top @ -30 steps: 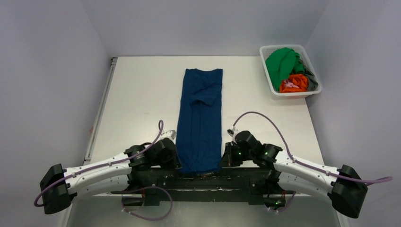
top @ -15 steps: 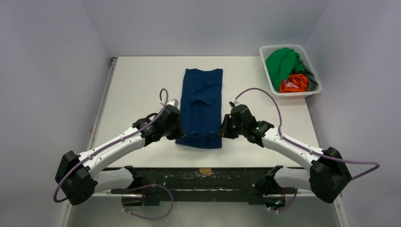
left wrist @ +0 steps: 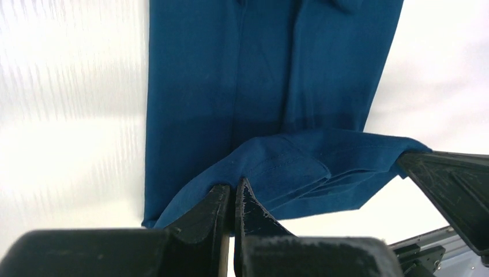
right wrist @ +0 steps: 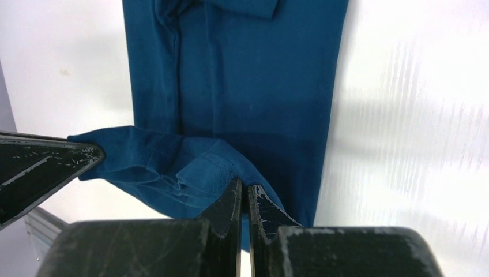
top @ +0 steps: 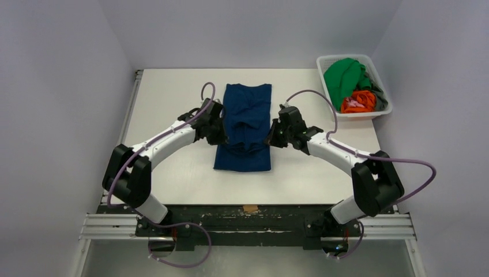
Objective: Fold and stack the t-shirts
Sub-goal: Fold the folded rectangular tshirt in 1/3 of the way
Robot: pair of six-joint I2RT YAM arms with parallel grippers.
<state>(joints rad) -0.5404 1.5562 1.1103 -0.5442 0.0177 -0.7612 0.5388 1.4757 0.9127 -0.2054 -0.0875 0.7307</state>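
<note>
Lengthwise down the middle of the white flat tabletop (top: 173, 167): the long navy blue cloth t-shirt (top: 247, 101), already narrowed to a strip, near hem raised off the lower layer and doubled back toward the far end. At the far right corner, heaped in the white plastic slotted basket (top: 382, 111): the green cloth t-shirt (top: 343, 78), orange cloth t-shirt (top: 358, 103) and dark grey cloth t-shirt (top: 379, 95), not yet folded. Pinching 1 hem corner apiece, jaws pressed tight on cloth: the black left gripper (left wrist: 233, 199) and black right gripper (right wrist: 242, 199). Carry both corners level and at equal pace, lay the hem square across the middle of the shirt, smooth, then let go.
</note>
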